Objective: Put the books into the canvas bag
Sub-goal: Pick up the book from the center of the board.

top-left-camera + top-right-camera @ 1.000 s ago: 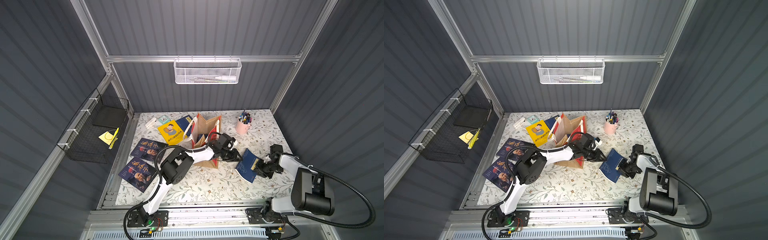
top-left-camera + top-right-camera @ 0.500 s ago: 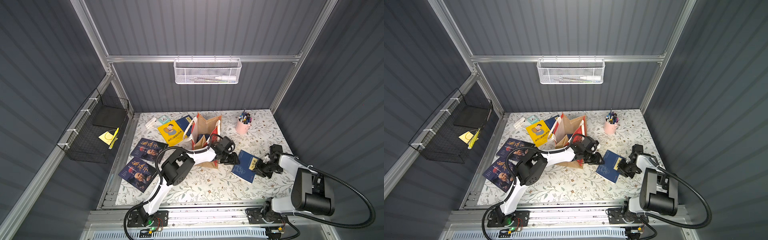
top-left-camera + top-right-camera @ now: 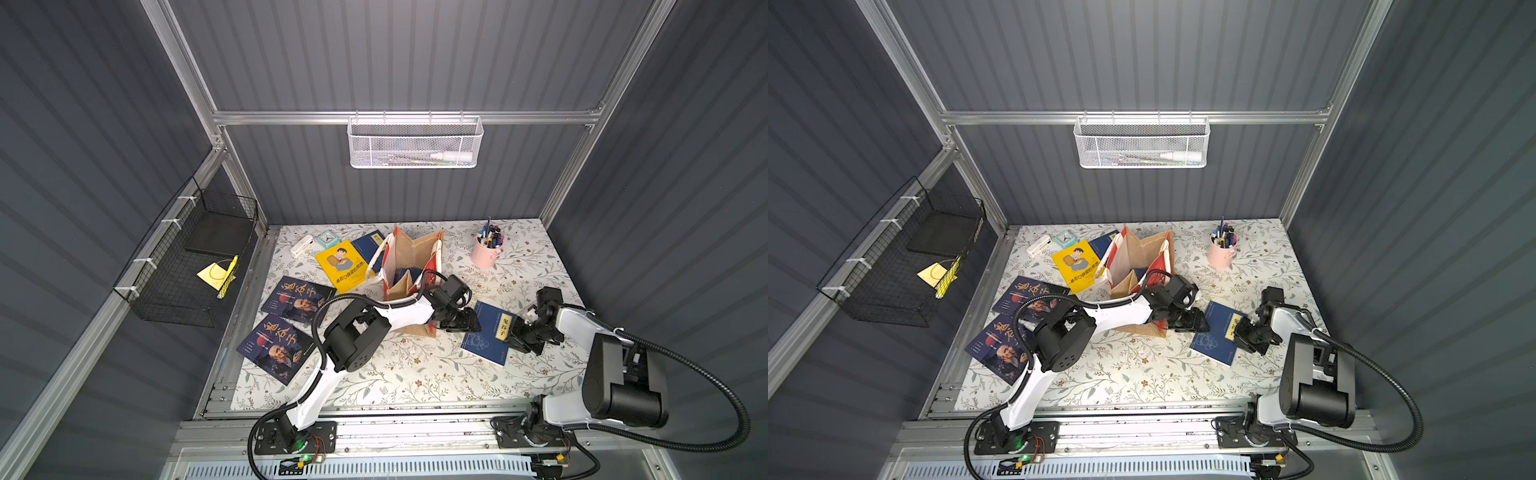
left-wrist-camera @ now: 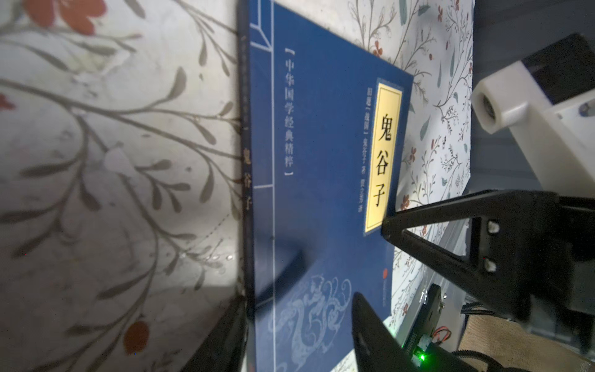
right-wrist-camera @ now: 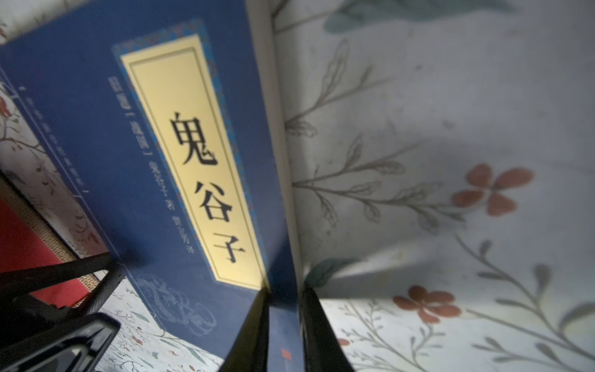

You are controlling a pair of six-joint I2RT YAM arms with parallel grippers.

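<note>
The right tool [image 5: 283,309] is pinched on the blue book [image 5: 96,128]. One black finger is on the cover and one is under the white page edge. The left tool [image 4: 297,309] has its fingers apart. The spine end of the book sits in the gap, and nothing is squeezed there. In both top views the left arm [image 3: 399,318] comes up from the front and bends at a big black elbow. It then lies low across the front of the canvas bag [image 3: 409,257] to reach one side of the book. The right arm [image 3: 571,322] bends in low to the book's other side. The book is on the flowery surface [image 3: 415,374], just beside the bag and between the two tools.

The bag stands open with more blue books [image 3: 405,276] inside. On its far side lie a yellow book [image 3: 343,266] and two dark navy books [image 3: 297,297]. A pink cup [image 3: 485,253] of pens stands at the back.

Only the wrist views show the fingers up close. Both show the yellow label [image 5: 193,161], which reads 鬼谷子. The left wrist view also shows white writing, 中华国学经典精粹, and a pale dragon drawing. The right wrist view shows a red bit of the bag. In the top views the navy books show 鬼谷子 in gold.
</note>
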